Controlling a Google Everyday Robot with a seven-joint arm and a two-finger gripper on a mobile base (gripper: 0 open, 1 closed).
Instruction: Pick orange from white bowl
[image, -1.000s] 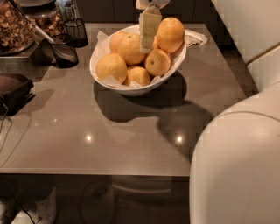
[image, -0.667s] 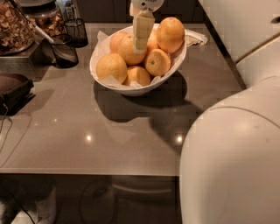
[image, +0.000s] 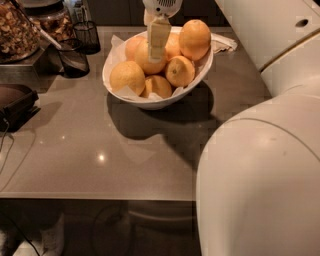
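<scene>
The orange (image: 141, 59) sits high in the middle of the pile inside the white bowl (image: 165, 104), at the back of the grey table (image: 100, 150); the gripper (image: 157, 50) has slid left from beside the taller oval orange (image: 195, 39) and now hangs over this fruit, overlapping its upper right side; I judge the lining-up is finished and the grasp itself comes next; whether the gripper is released or clenched, I cannot tell.
</scene>
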